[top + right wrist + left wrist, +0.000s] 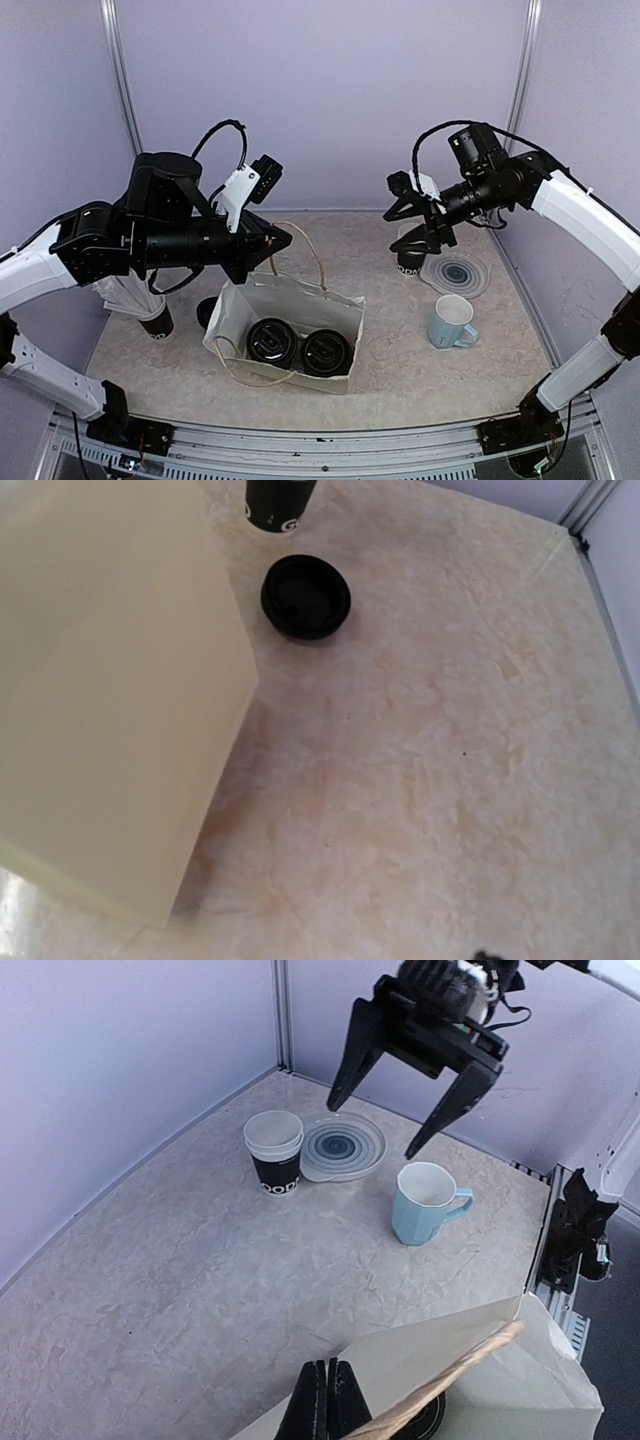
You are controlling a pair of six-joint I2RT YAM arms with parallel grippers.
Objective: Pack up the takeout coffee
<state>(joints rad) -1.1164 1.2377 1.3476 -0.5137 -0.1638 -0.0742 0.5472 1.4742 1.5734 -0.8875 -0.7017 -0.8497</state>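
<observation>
A white paper bag [285, 318] stands mid-table with two lidded black takeout cups [272, 342] [326, 352] inside. A third black takeout cup [409, 262], open and white inside, stands at the back right; it also shows in the left wrist view [274, 1155]. A loose black lid [207, 312] lies left of the bag, also seen from the right wrist [306, 597]. My left gripper [282, 241] is shut on the bag's back handle. My right gripper [412, 232] hangs open and empty high above the table, seen too in the left wrist view [373, 1130].
A light-blue mug [452, 322] stands right of the bag, and a ringed plate [455, 272] lies behind it beside the open cup. A black cup of white sticks [150, 312] stands at the left. Purple walls close the back and sides.
</observation>
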